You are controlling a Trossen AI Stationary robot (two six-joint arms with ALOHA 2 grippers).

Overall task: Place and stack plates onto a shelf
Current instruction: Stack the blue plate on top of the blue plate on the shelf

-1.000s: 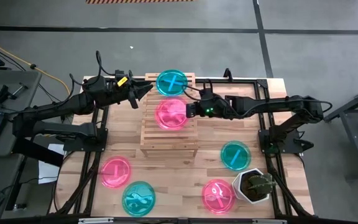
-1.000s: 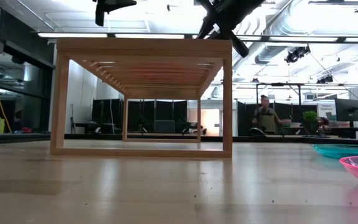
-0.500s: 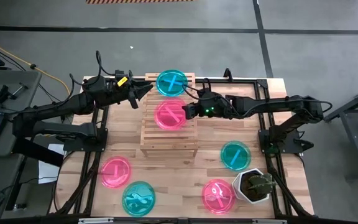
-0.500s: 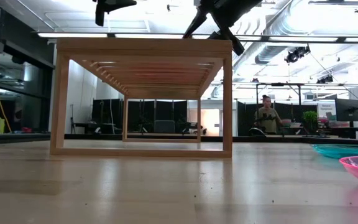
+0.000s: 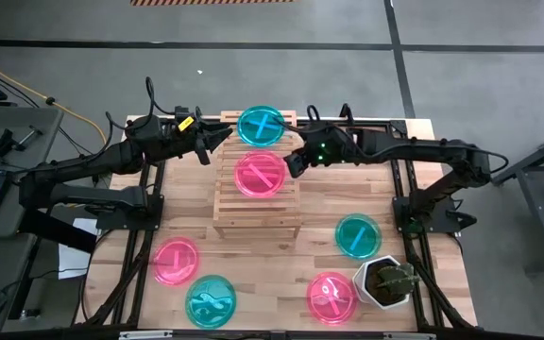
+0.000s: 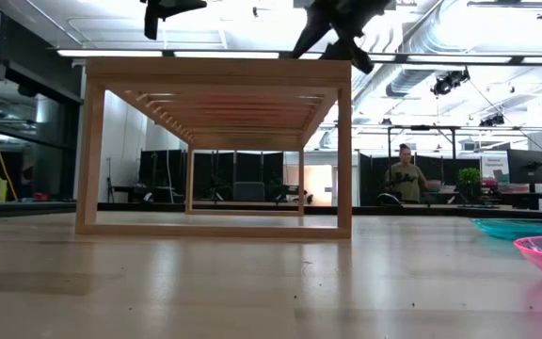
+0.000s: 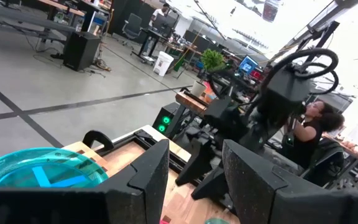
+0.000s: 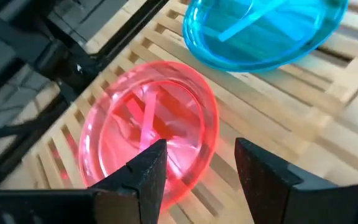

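The right gripper (image 5: 294, 162) hovers beside the shelf (image 5: 257, 203), its fingers open and holding nothing. A pink plate (image 5: 260, 175) lies flat on the slats, translucent, next to a teal plate (image 5: 262, 125). The left gripper (image 5: 223, 135) waits open at the shelf's far corner.

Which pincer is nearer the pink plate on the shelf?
Right. The right pincer hangs open just off the pink plate, at its edge; the left pincer sits farther off, beside the teal plate.
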